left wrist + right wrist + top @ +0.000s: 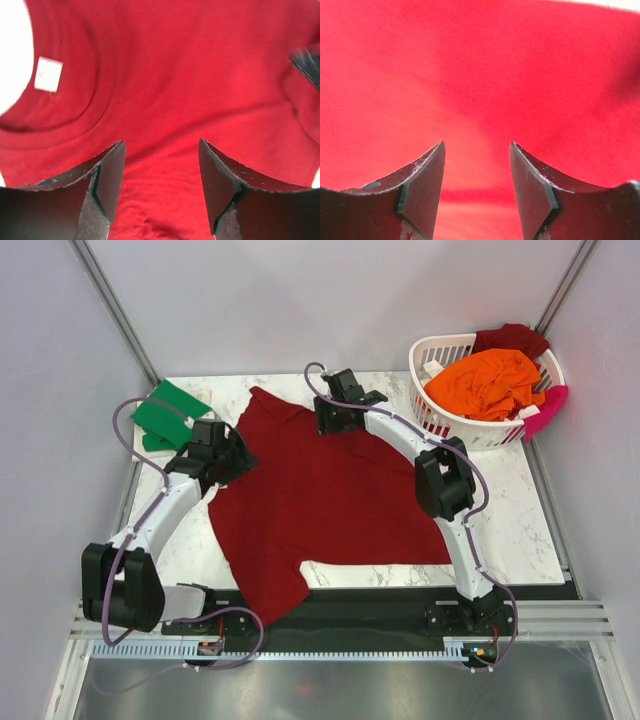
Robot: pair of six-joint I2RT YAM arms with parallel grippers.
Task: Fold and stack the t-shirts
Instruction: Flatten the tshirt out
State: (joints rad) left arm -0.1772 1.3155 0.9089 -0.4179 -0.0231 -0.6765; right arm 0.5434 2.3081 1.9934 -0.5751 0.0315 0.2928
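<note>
A large dark red t-shirt [320, 505] lies spread on the white marble table, collar toward the far left. My left gripper [238, 455] hovers over its left shoulder edge, open; the left wrist view shows the collar and white label [48, 74] beyond its fingers [107, 175]. My right gripper [327, 420] is over the shirt's far edge, open, with red cloth [480, 75] filling its view. A folded bright green t-shirt [168, 415] lies at the far left. Orange [487, 382], dark red [512, 338] and pink [545, 410] shirts sit in or on the basket.
A white slotted laundry basket [450, 425] stands at the far right corner. Bare table [520, 520] shows to the right of the shirt. A black strip runs along the table's near edge, under the shirt's near sleeve [275, 590].
</note>
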